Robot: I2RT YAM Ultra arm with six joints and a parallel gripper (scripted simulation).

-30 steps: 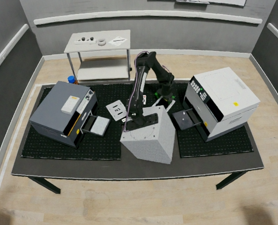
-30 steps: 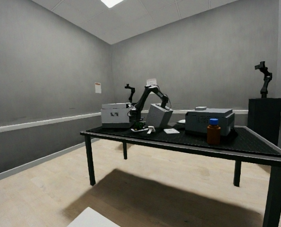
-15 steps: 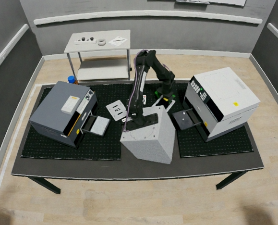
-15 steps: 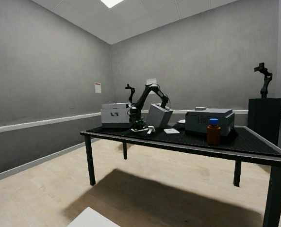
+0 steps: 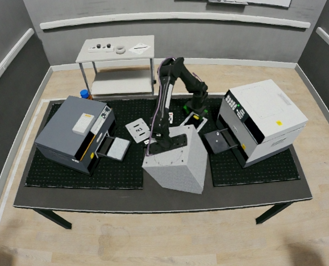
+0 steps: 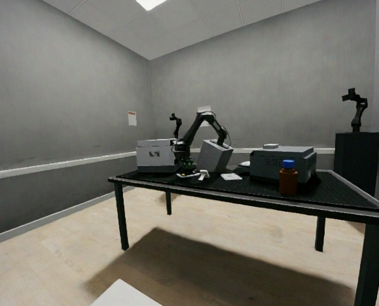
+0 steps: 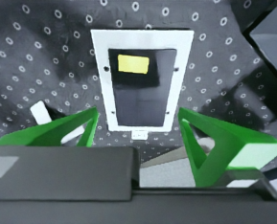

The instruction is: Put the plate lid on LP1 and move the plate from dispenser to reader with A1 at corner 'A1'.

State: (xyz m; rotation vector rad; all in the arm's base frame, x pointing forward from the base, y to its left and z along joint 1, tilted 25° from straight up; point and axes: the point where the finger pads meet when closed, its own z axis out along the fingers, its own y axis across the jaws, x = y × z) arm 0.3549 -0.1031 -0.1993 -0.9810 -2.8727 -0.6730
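White frame (image 5: 187,119) (image 7: 99,72) is seen lying flat on the perforated mat (image 5: 124,112) (image 7: 46,91), below the fingertips. A dark panel is enclosed by its rim, with a yellow label (image 5: 196,117) (image 7: 133,64) near the end farther from the fingers in the wrist view. Whether this panel is the lid cannot be told.

A pale, flat-topped plate (image 5: 119,148) is carried on the stage of the dispenser (image 5: 70,123) (image 6: 278,161), well apart from the fingers, on the other side of the arm's mount (image 5: 173,160) (image 6: 213,156). Whether the plate is covered cannot be made out. No plate is seen on the dark reader stage (image 5: 218,141), which is nearer the fingers.

Gripper (image 5: 196,109) (image 6: 187,164) (image 7: 137,111): green fingers spread fully open, nothing held. The near end of the frame is seen between the fingertips; contact is not apparent.

Arm (image 5: 165,94) (image 6: 192,131): raised from its mount, bent at the elbow, wrist directed down over the frame. The capped bottle (image 5: 84,94) (image 6: 288,179) is upright behind the dispenser, well apart from the fingers.
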